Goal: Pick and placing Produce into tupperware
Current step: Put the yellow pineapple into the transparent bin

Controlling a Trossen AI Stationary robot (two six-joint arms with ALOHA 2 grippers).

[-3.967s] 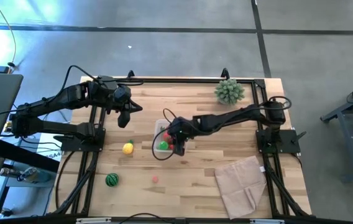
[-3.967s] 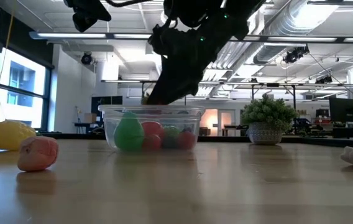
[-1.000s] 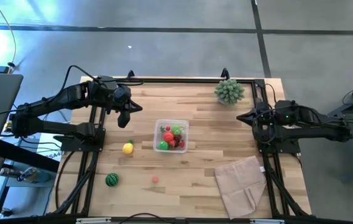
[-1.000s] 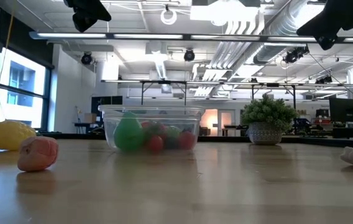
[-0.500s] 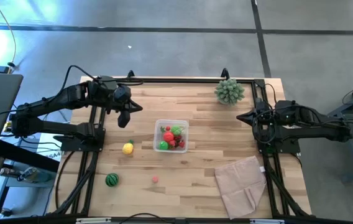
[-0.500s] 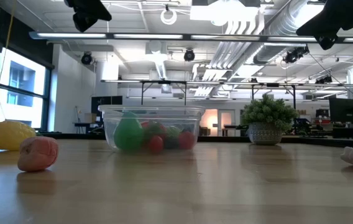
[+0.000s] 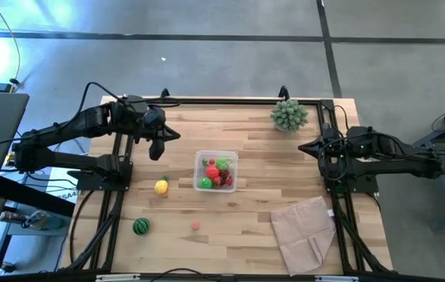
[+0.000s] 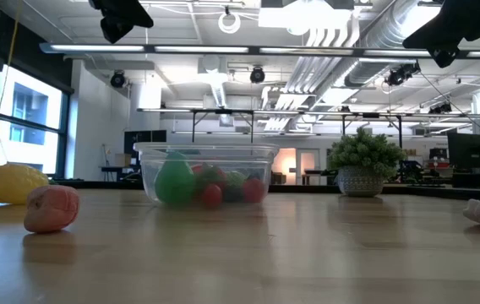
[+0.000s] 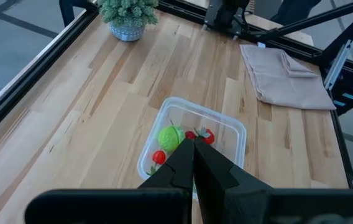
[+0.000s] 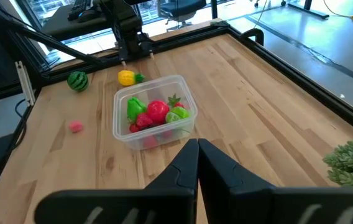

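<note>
Two robot arms are waiting at opposite sides of a wooden tabletop point(image 7: 254, 211) while a clear tupperware point(image 7: 215, 171) is sitting near its centre, already holding a green round, a red tomato and several small red pieces. The left gripper point(image 7: 158, 150) is hanging raised over the far-left part of the tabletop, fingers pressed together and holding nothing; the right gripper point(image 7: 304, 146) is parked at the right edge, likewise closed and empty.

Three pieces of produce are lying outside the tub: a yellow lemon point(image 7: 161, 186) just left of it, a green striped melon ball point(image 7: 140, 226) well toward the near-left corner, and a small pink piece point(image 7: 196, 225) on the near side. A spiky pale-green plant ball point(image 7: 288, 115) is standing at the far right, a beige folded cloth point(image 7: 304, 231) lying at the near right.

The lemon looks the likeliest next pick, and the left arm seems best placed for it. Doing it well would mean opening the fingers wide before descending, straddling the lemon's narrower width, and keeping clear of the tub wall.
</note>
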